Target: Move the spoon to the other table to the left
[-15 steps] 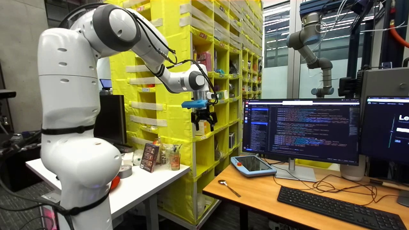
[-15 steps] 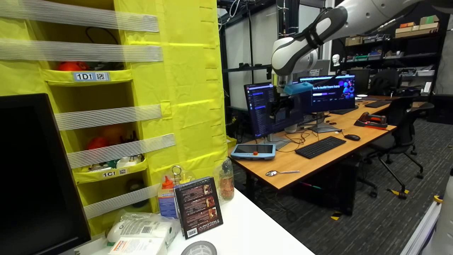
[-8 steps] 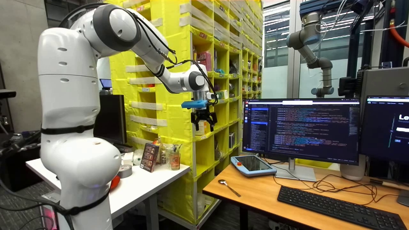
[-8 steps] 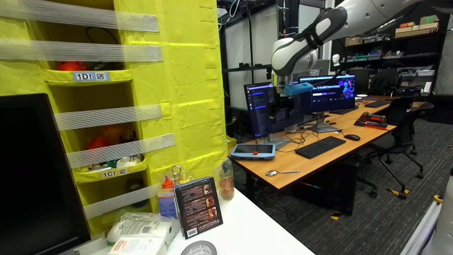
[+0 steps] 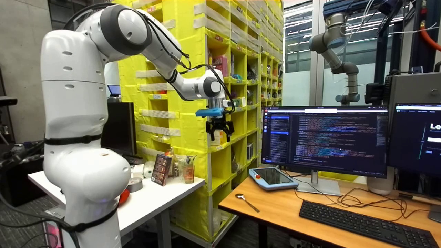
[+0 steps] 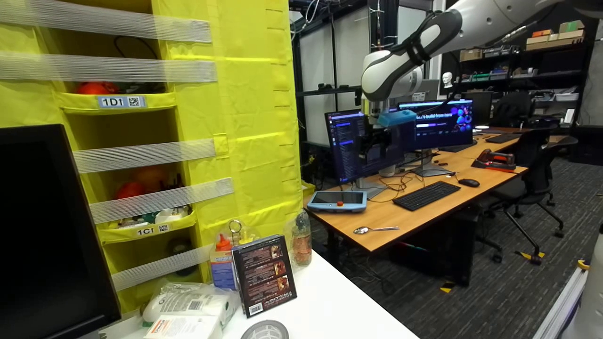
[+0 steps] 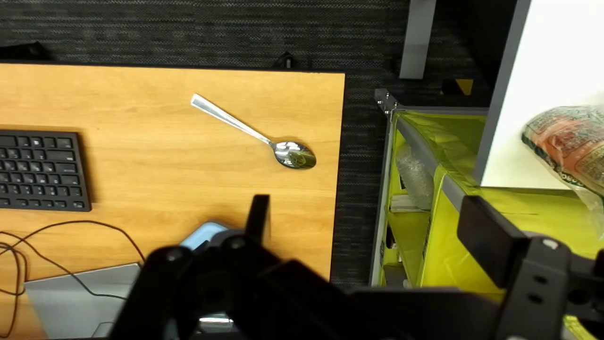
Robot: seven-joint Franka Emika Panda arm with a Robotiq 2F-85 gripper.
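In an exterior view the gripper point(image 5: 220, 137) hangs high before the yellow shelf unit point(image 5: 187, 132), spread wide and holding nothing. The spoon point(image 5: 247, 202) lies flat near a corner of the wooden bench point(image 5: 279, 208), well below the gripper. My worry: the handle is thin, so stopping short would likely catch only air, and going too deep could jam the gripper against the wood. The arm point(image 5: 75, 110) covers part of the white bench point(image 5: 156, 196), the goal. In an exterior view, a black case point(image 6: 264, 275) and a wrapped bottle point(image 6: 302, 245) stand on that white bench near the shelf unit; a low carry or a release too close could knock either over. The dark gripper merges with the monitor point(image 6: 340, 150) behind it, its outline hard to trace; a grey roll point(image 6: 264, 330) is cut off below. In the wrist view the spoon's bowl points at the wooden bench's end; a sideways nudge might push it into the gap before the white bench. The gripper, blurred, hides most of the blue tablet point(image 7: 204, 233), and the keyboard point(image 7: 42, 171) is cut off at the side.
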